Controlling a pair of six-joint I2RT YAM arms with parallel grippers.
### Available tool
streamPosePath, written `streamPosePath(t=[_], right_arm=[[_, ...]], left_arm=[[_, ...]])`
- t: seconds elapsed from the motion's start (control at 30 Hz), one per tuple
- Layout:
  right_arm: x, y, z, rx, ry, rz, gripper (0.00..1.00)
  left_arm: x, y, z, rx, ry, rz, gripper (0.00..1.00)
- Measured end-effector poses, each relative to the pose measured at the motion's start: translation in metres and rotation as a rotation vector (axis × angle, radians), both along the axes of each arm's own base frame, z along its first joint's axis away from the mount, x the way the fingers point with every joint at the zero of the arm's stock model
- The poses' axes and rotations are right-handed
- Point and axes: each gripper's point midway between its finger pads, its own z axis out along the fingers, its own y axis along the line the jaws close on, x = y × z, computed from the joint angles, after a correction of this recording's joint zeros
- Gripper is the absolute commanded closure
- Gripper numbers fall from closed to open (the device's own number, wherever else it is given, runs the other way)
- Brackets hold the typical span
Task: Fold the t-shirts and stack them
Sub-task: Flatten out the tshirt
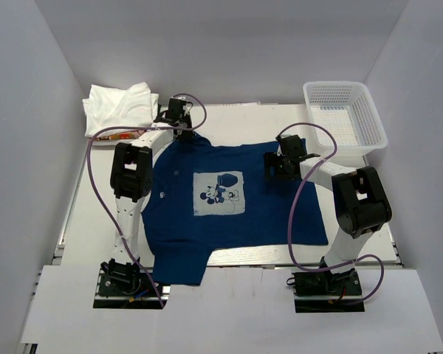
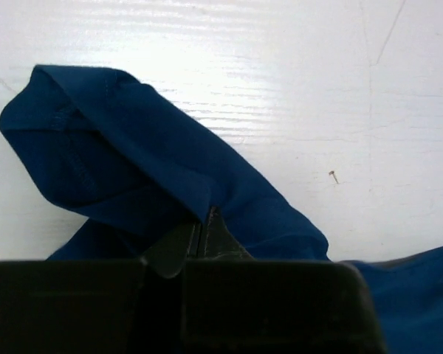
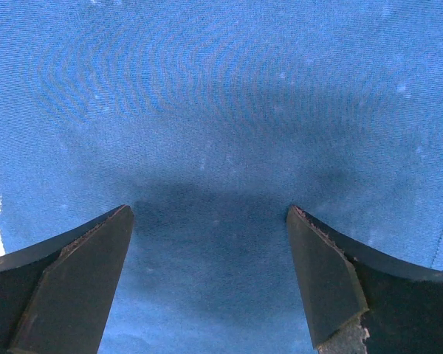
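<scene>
Left tool (image 2: pixel 207 232) is pinched shut on a bunched fold of the navy blue short-sleeved cotton t-shirt (image 1: pixel 266 214). The fold has a stitched hem, so it looks like a sleeve. Right tool (image 3: pixel 208 210) has its two fingers wide apart, with only blue cloth showing between them. It holds nothing, and I cannot tell if it touches the cloth. The shirt lies spread flat on the white tabletop (image 1: pixel 88 214), with its pale square cartoon-mouse print (image 1: pixel 219 194) near the middle. The pinched sleeve is past the print and off to its left. The right tool is just to the right of the print, over the shirt. I think the shirt's long way runs from left of the print to right of it, but I am not sure. The next move is likely to let go of the sleeve, and the left arm is the one that has it. The right arm is nearer the other half. A pile of crumpled white cotton t-shirts (image 1: pixel 122 107) sits well past the print on the left. A white plastic mesh basket (image 1: pixel 336 85) sits well past it on the right. The print shows a mouse, but I can read no words. A tiny pale mark left of the print is too small to read.
</scene>
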Motion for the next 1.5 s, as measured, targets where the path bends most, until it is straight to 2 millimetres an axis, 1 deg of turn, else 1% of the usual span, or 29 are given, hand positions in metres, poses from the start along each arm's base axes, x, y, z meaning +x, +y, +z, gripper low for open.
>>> streamPosePath(t=[0.07,0.13,0.2,0.27,0.3,0.33,0.37,0.4,0.47,0.57,0.63,0.7,0.73,0.77,0.8,0.9,0.97,1.03,1.1,1.17,1.23,1.33,1.4,1.47,1.5], right_arm=[[0.000,0.000,0.000,0.000,0.000,0.001,0.10],[0.000,0.000,0.000,0.001,0.000,0.003,0.10],[0.000,0.000,0.000,0.001,0.000,0.004,0.10],[0.000,0.000,0.000,0.000,0.000,0.005,0.10],[0.000,0.000,0.000,-0.001,0.000,0.006,0.10],[0.001,0.000,0.000,-0.001,0.000,0.007,0.10],[0.002,0.001,0.000,-0.001,-0.001,0.007,0.10],[0.003,0.001,0.001,-0.001,-0.002,0.007,0.10],[0.003,0.001,0.001,-0.004,0.000,0.006,0.10],[0.002,0.000,0.001,-0.010,0.007,0.003,0.10],[0.002,-0.001,0.002,-0.010,0.007,0.002,0.10],[0.002,0.000,0.006,-0.006,0.002,-0.001,0.10],[0.004,0.000,0.009,-0.003,-0.007,-0.004,0.10],[0.005,0.000,0.013,-0.001,-0.015,-0.007,0.10],[0.006,0.000,0.017,0.002,-0.026,-0.013,0.10],[0.013,0.000,0.025,0.009,-0.049,-0.036,0.10],[0.017,0.000,0.030,0.014,-0.057,-0.048,0.10],[0.020,0.000,0.034,0.015,-0.058,-0.065,0.10],[0.022,-0.003,0.034,0.010,-0.060,-0.082,0.10],[0.021,-0.006,0.032,0.002,-0.049,-0.096,0.10],[0.021,-0.009,0.027,-0.008,-0.034,-0.106,0.10],[0.022,-0.013,0.017,-0.024,-0.009,-0.113,0.10],[0.024,-0.014,0.010,-0.031,0.004,-0.113,0.10],[0.029,-0.014,0.005,-0.035,0.012,-0.115,0.10],[0.032,-0.014,0.002,-0.039,0.020,-0.117,0.10]], left_arm=[[0.003,-0.002,0.004,-0.007,-0.015,-0.006,1.00],[0.008,-0.005,0.012,-0.018,-0.035,-0.016,1.00],[0.019,-0.010,0.029,-0.034,-0.079,-0.028,1.00],[0.038,-0.018,0.050,-0.059,-0.148,-0.043,1.00],[0.049,-0.022,0.062,-0.071,-0.185,-0.049,0.75],[0.059,-0.025,0.069,-0.077,-0.218,-0.060,0.36],[0.068,-0.029,0.075,-0.085,-0.246,-0.068,0.04],[0.075,-0.032,0.078,-0.093,-0.268,-0.075,0.00],[0.078,-0.034,0.073,-0.099,-0.267,-0.079,0.00],[0.070,-0.033,0.056,-0.086,-0.227,-0.088,0.00],[0.058,-0.029,0.047,-0.071,-0.191,-0.090,0.00],[0.044,-0.024,0.043,-0.061,-0.160,-0.090,0.00],[0.032,-0.021,0.044,-0.055,-0.140,-0.087,0.00],[0.022,-0.019,0.047,-0.055,-0.129,-0.088,0.00],[0.008,-0.015,0.052,-0.055,-0.116,-0.088,0.00],[-0.030,-0.008,0.076,-0.067,-0.112,-0.086,0.00],[-0.060,-0.003,0.089,-0.076,-0.110,-0.082,0.00],[-0.084,0.001,0.091,-0.082,-0.101,-0.076,0.00],[-0.106,0.007,0.076,-0.078,-0.061,-0.064,0.00],[-0.123,0.008,0.052,-0.073,-0.006,-0.060,0.00],[-0.138,0.011,0.024,-0.058,0.069,-0.055,0.00],[-0.143,0.015,-0.008,-0.026,0.146,-0.042,0.00],[-0.127,0.012,-0.004,-0.026,0.128,-0.027,0.00],[-0.109,0.013,-0.008,-0.018,0.123,-0.007,0.00],[-0.101,0.014,-0.007,-0.012,0.119,0.005,0.00]])
